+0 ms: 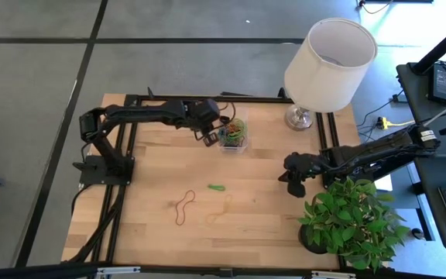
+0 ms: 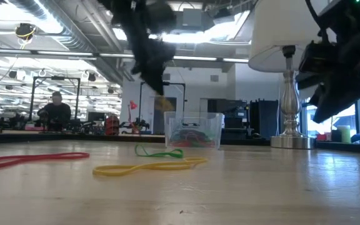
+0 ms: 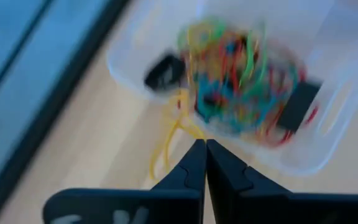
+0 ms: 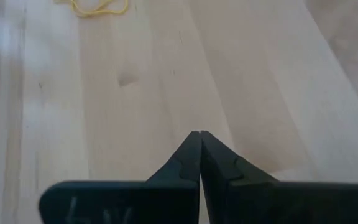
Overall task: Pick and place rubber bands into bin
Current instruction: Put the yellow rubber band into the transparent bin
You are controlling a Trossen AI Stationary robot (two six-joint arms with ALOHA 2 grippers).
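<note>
Left gripper (image 3: pixel 202 144) is hanging just beside the bin (image 1: pixel 233 145) near the table's far edge, fingers pinched on a yellow band (image 3: pixel 169 134) dangling at the bin's near wall. The bin is holding a tangle of rubber bands (image 3: pixel 238 81). Right gripper (image 4: pixel 199 135) is waiting clenched, empty, by the right edge.

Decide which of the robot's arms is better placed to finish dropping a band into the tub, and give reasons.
Left. Its hand hangs at the bin with a yellow rubber band dangling from shut fingers. The right hand is shut, empty, far across the table.
</note>
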